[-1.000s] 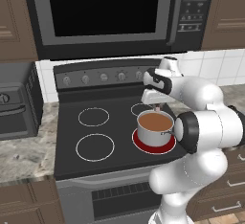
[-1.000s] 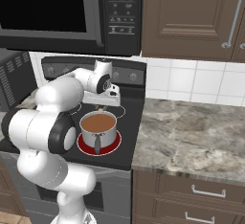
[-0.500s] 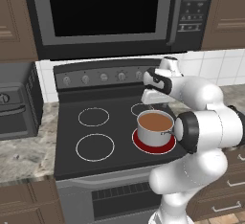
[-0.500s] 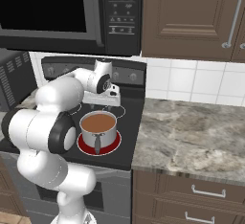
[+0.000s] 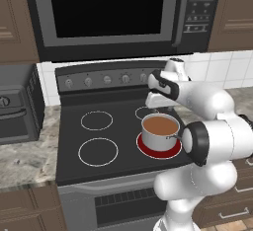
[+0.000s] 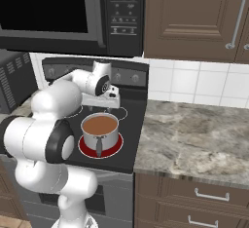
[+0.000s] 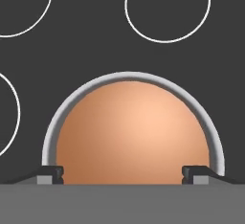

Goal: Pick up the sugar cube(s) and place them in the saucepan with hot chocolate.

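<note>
A small round silver saucepan (image 5: 160, 131) full of brown hot chocolate sits on a glowing red burner (image 5: 159, 147) at the front right of a black stovetop (image 5: 106, 141). Its thin dark handle (image 6: 98, 145) points toward the front edge of the stove. Seen from the hand camera, the brown liquid (image 7: 134, 132) is smooth and unbroken, ringed by the pan's metal rim; no sugar cube can be made out on the surface or anywhere on the stovetop around it.

The gripper (image 7: 124, 173) hangs directly above the pan, toward its back rim, with nothing between its two dark fingertips (image 7: 194, 172). They stand spread wide, one at each side of the pan as the hand camera frames it. In the two base views the white hand (image 5: 165, 84) hovers over the pot, close above it but not touching.

Judging from this, a cube has likely just been let go into the chocolate, since the empty spread fingers sit right over the liquid. Whether one or both cubes are in cannot be told; none is visible. If one remains elsewhere, the arm would have to fetch it.

Behind the stove are a row of knobs (image 5: 106, 80) and a black microwave (image 5: 108, 13) overhead. A speckled stone counter (image 6: 194, 134) lies to the right.
</note>
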